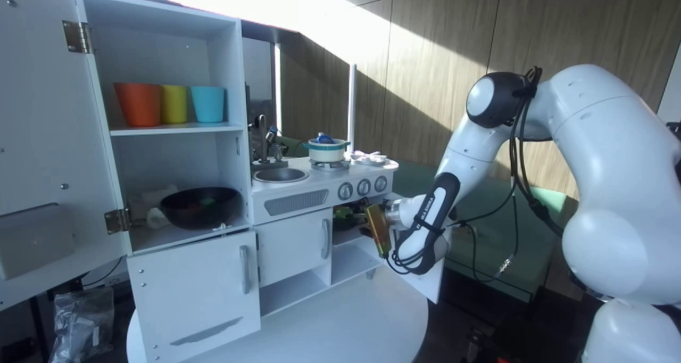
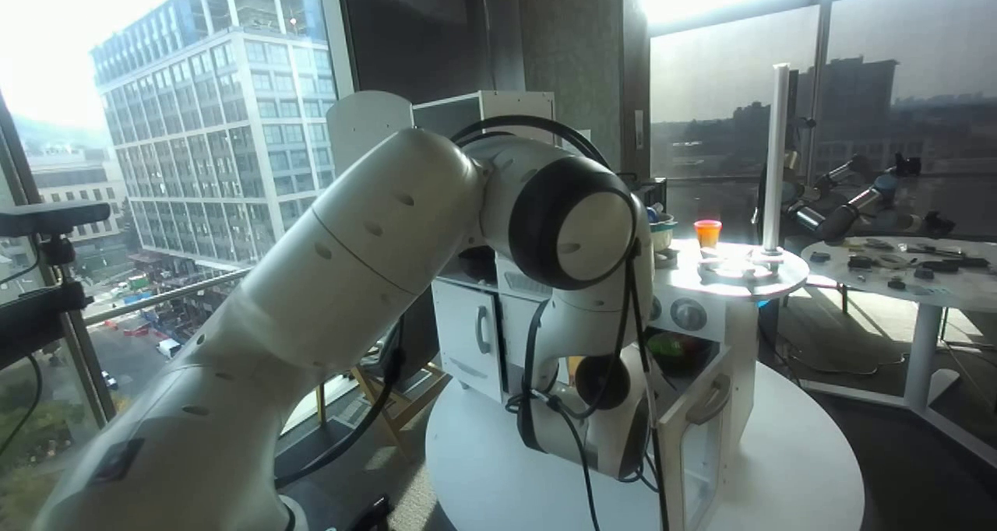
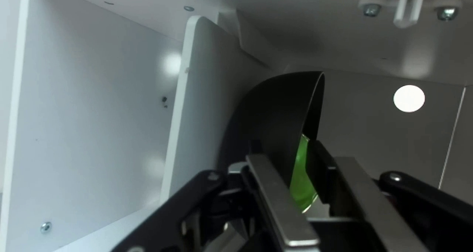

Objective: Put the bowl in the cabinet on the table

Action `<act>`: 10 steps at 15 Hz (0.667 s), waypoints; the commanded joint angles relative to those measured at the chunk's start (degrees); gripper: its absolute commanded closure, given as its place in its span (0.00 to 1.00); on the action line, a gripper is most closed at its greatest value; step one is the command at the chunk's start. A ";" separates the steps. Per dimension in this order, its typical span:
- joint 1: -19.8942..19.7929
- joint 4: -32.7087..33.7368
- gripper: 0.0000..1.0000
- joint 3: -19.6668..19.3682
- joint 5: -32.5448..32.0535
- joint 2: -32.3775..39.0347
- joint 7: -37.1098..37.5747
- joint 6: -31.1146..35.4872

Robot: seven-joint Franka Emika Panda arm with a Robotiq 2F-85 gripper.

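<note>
- The black bowl (image 3: 271, 113) is inside the toy-kitchen cabinet (image 1: 291, 246), with a green object (image 3: 301, 178) at its mouth.
- The gripper (image 3: 286, 152) has its fingers apart; the bowl's rim shows between them.
- In the wrist view, a white shelf (image 3: 208, 85) is at the bowl's nine o'clock.
- The cabinet stands on the round white table (image 1: 324, 328).

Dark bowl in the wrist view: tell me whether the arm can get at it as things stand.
Probably yes: the door of the cabinet stands open, and inside, the fingers are apart and seem to straddle the rim of the bowl.
</note>
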 commanded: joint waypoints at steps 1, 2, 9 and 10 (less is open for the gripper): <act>0.80 4.61 0.80 -1.29 -0.99 2.10 3.58 1.17; 1.03 4.89 0.79 -1.53 -0.52 2.24 3.62 1.24; 1.85 6.05 0.84 -2.46 0.56 2.97 3.50 0.79; 1.85 6.10 0.84 -2.57 0.38 3.03 3.52 0.94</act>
